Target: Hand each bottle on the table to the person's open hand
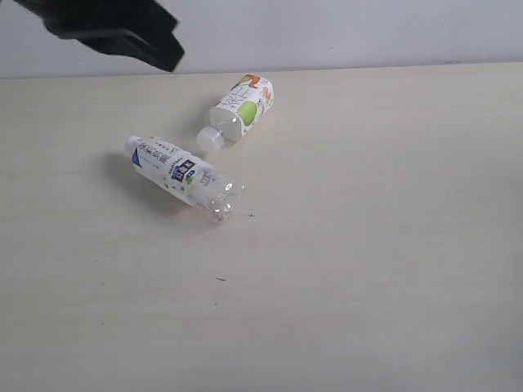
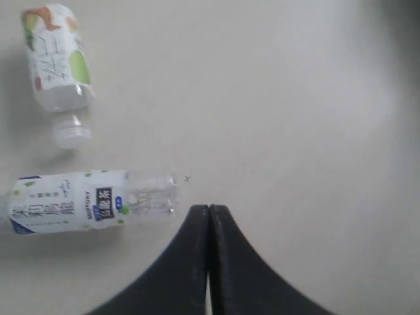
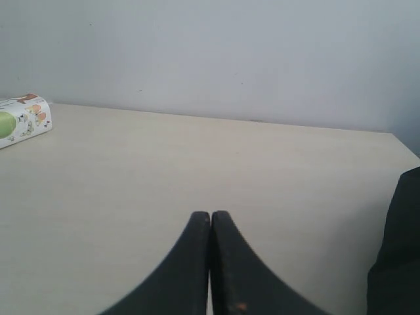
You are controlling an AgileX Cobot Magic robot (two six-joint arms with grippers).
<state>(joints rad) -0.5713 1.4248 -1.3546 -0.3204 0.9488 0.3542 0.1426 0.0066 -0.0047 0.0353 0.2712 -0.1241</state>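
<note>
Left arm (image 1: 114, 33) shows as a black, slightly blurred shape in the exterior view's top left corner, raised above the far left of the table (image 1: 368, 269) and angled down toward the right. Left gripper (image 2: 209, 210) has its jaws pressed flat together with nothing between them. In its wrist view the tips point at bare table just beside the clear base end of the blue bottle (image 1: 184, 175), not touching it. Blue bottle lies on its side left of centre, cap toward the far left, clear base toward the near right, with a shadow under it. Apple bottle (image 1: 239, 110) lies on its side just behind and right of it, white cap pointing near-left toward the blue bottle's middle, base toward the wall (image 1: 343, 33). The two are close but apart. Only these two bottles are in view. A few dark specks sit on the table near the blue bottle's base. Right half of the table is bare. Right gripper (image 3: 210, 215) is outside the exterior view; its wrist view shows the jaws closed tight and empty, held level and low over the table, aimed at the wall, with the apple bottle's base at the frame edge. A dark shape (image 3: 397, 249) at the opposite edge, cannot tell what.
</note>
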